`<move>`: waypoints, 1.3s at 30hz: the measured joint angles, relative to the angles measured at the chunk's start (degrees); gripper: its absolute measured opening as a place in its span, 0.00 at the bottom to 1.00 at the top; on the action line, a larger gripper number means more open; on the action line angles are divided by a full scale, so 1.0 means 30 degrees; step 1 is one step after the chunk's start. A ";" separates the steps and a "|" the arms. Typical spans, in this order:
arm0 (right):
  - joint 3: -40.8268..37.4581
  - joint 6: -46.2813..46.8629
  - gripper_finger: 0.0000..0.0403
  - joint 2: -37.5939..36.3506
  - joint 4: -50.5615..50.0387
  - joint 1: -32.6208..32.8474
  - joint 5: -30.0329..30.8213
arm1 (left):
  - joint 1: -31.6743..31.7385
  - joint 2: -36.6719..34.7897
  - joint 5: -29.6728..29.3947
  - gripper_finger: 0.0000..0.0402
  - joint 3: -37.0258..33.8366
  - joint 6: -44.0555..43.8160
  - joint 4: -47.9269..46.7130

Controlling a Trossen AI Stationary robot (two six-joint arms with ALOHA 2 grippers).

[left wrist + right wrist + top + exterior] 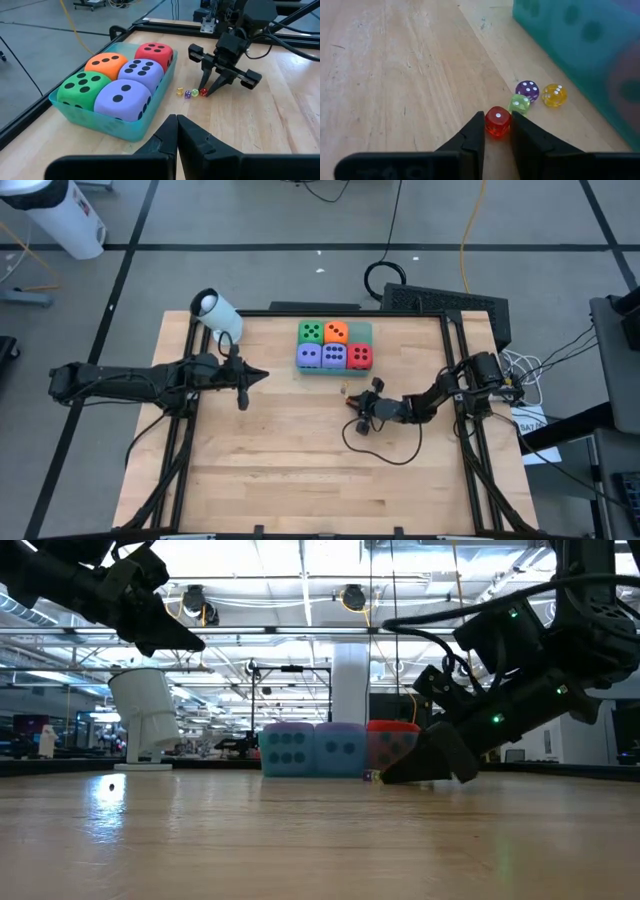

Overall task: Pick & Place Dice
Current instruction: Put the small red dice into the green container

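Five big soft dice sit in a translucent green tray (366, 330) at the table's far middle: green (311, 332), orange (336, 332), two purple (309, 356), red (359, 356). Near the tray, several tiny clear dice lie in a row on the table: yellow (554, 95), purple (527, 90), green (519, 103), red (497, 122). My right gripper (497, 125) is low at the table, shut on the tiny red die. My left gripper (176, 125) is shut and empty, hovering above the table left of the tray (262, 377). My right gripper pinches the tiny red die by two opposite sides (490, 125), between its fingertips (477, 127). The fingers slant down from the table's right side. The die sits on the table, at the near end of the row, close beside the tiny green die.
A white cylindrical device (215, 312) stands at the table's far left corner. A black cable (385, 450) from the right arm loops over the table near the right gripper. The near half of the wooden table (300, 480) is bare.
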 joint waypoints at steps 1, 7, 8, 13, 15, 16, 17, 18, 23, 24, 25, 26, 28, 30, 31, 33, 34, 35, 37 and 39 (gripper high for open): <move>-0.0009 -0.0003 0.17 -0.0187 -0.0095 -0.0004 -0.0322 | 0.0000 0.0000 0.0003 0.04 0.0000 0.0000 -0.0014; -0.0015 -0.1382 0.17 -0.2268 -0.1089 0.0009 -0.0669 | 0.0000 0.0000 -0.0005 0.04 0.0000 0.0000 -0.0022; -0.0012 -0.1626 0.17 -0.2781 -0.1371 -0.0029 -0.0564 | 0.0000 0.0000 -0.0005 0.04 0.0000 0.0000 -0.0022; 0.0000 -0.2715 0.17 -0.6199 -0.3626 -0.0468 -0.0515 | 0.0000 0.0000 -0.0005 0.04 0.0000 -0.0007 -0.0022; 0.0000 -0.2903 0.17 -0.7884 -0.4563 -0.0873 -0.0523 | 0.0000 0.0000 -0.0005 0.04 0.0000 -0.0007 -0.0022; 0.0000 -0.2917 0.17 -0.8744 -0.4882 -0.1120 -0.0523 | 0.0000 0.0000 -0.0005 0.04 0.0000 -0.0007 -0.0022; 0.0000 -0.3026 0.17 -0.9611 -0.5096 -0.1428 -0.0519 | 0.0000 0.0000 -0.0005 0.04 0.0000 -0.0015 -0.0022; 0.0004 -0.3235 0.17 -1.0494 -0.5321 -0.1755 -0.0508 | -0.0005 0.0000 -0.0005 0.04 0.0000 -0.0015 -0.0022; 0.0007 -0.3981 0.17 -1.3826 -0.6751 -0.4207 -0.0509 | 0.0000 0.0000 -0.0005 0.04 0.0000 0.0151 -0.0022; 0.0007 -0.3924 0.17 -1.4252 -0.6972 -0.4820 -0.0504 | 0.0000 0.0000 -0.0005 0.04 0.0000 0.0261 -0.0015; 0.0011 -0.3889 0.17 -1.4541 -0.7102 -0.5473 -0.0573 | 0.0000 0.0000 -0.0012 0.04 0.0000 0.0382 -0.0015; 0.0015 -0.3864 0.17 -1.4731 -0.7254 -0.6186 -0.0951 | -0.0006 0.0000 -0.0012 0.04 0.0000 0.0393 -0.0015; 0.0015 -0.3685 0.17 -1.4839 -0.7529 -0.7668 -0.2461 | 0.0000 0.0000 -0.0012 0.04 0.0000 0.0413 -0.0009; 0.0025 -0.3063 0.17 -1.4720 -0.7712 -0.9183 -0.4208 | -0.0004 0.0000 -0.0012 0.04 0.0000 0.0452 -0.0010; 0.0111 -0.2776 0.17 -1.4575 -0.8008 -0.9885 -0.5077 | 0.0000 0.0000 -0.0012 0.04 0.0000 0.0459 -0.0007; 0.0440 -0.2348 0.17 -1.4135 -0.8874 -1.1113 -0.6466 | -0.0004 0.0000 -0.0012 0.04 0.0000 0.0461 -0.0007; 0.0670 -0.2301 0.17 -1.3880 -0.9337 -1.1601 -0.7028 | -0.0003 0.0000 -0.0012 0.04 0.0000 0.0466 -0.0007; 0.0950 -0.2269 0.17 -1.3572 -0.9692 -1.2013 -0.7458 | 0.0000 0.0000 -0.0012 0.04 0.0000 0.0466 -0.0007; 0.1782 -0.2257 0.17 -1.2795 -1.0324 -1.2616 -0.7939 | -0.0007 0.0000 -0.0012 0.04 0.0000 0.0474 -0.0007; 0.2690 -0.2327 0.17 -1.1993 -1.1152 -1.3038 -0.8012 | 0.0000 0.0000 -0.0019 0.04 0.0000 0.0474 0.0000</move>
